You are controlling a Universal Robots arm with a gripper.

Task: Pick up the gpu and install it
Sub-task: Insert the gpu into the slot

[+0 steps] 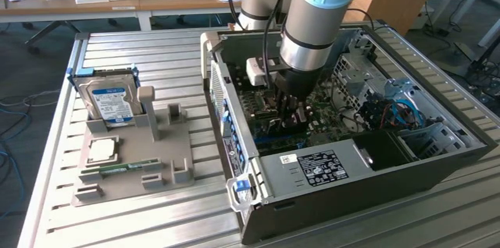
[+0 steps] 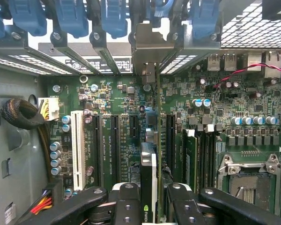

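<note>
In the wrist view the gpu (image 2: 148,161) appears edge-on, a thin dark card with a logo near my gripper. My gripper (image 2: 150,199) is shut on it, one black finger (image 2: 126,201) on each side. Its silvery end bracket (image 2: 147,51) stands at the case's rear slot openings, among the blue slot clips. The card sits upright over the green motherboard (image 2: 107,108), in line with the expansion slots; whether it is seated I cannot tell. In the exterior view my gripper (image 1: 291,120) reaches down into the open computer case (image 1: 437,160), with the gpu hard to make out beneath it.
A grey fixture (image 1: 175,143) at the exterior view's left holds a blue-labelled hard drive (image 1: 109,102), a CPU (image 1: 102,150) and a green memory stick (image 1: 117,168). Inside the case lie the power supply (image 1: 317,169), drive cage (image 1: 367,72) and cables (image 1: 394,113). A wooden desk (image 1: 117,2) stands behind.
</note>
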